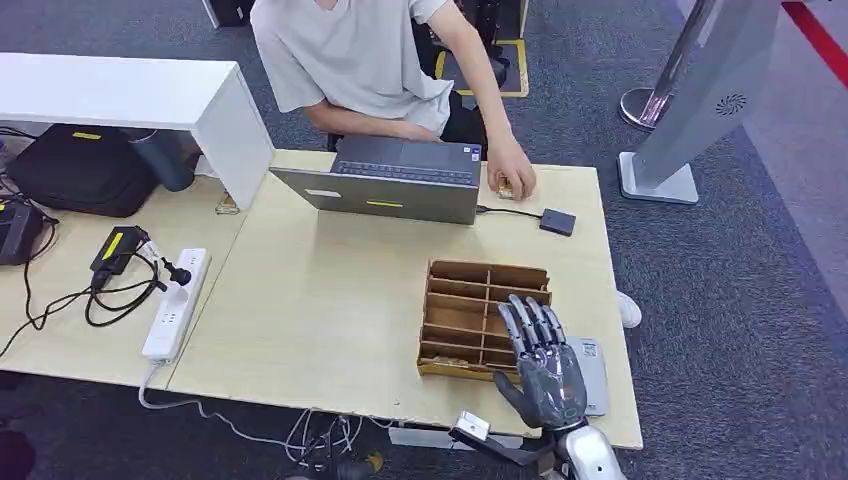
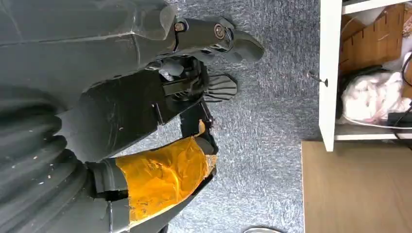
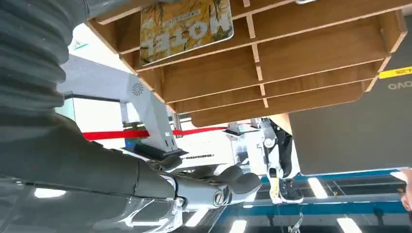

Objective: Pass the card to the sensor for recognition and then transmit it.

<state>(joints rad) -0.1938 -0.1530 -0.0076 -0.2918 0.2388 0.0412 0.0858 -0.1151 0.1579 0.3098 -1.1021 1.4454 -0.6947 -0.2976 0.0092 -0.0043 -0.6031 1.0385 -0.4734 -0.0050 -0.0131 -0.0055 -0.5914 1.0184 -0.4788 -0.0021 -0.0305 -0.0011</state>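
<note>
A yellow card (image 3: pixel 187 24) printed with the word HOTEL sits in a slot of the wooden slotted box (image 1: pixel 485 315) near the table's front right. My right hand (image 1: pixel 545 365) hovers over the box's near right corner, fingers stretched forward and apart, holding nothing. In the right wrist view its thumb (image 3: pixel 233 187) sticks out free, apart from the box (image 3: pixel 291 63). A small black square sensor (image 1: pixel 557 221) lies further back, wired to the laptop (image 1: pixel 395 185). My left hand (image 2: pixel 145 121) hangs beside the table over the carpet, holding nothing, with orange tape wrapped on it.
A person sits behind the laptop with one hand (image 1: pixel 512 180) on the table beside the sensor. A flat grey pad (image 1: pixel 592 375) lies beside my right hand. A power strip (image 1: pixel 175 300) and cables lie to the left. A grey kiosk stand (image 1: pixel 690 110) is on the floor at right.
</note>
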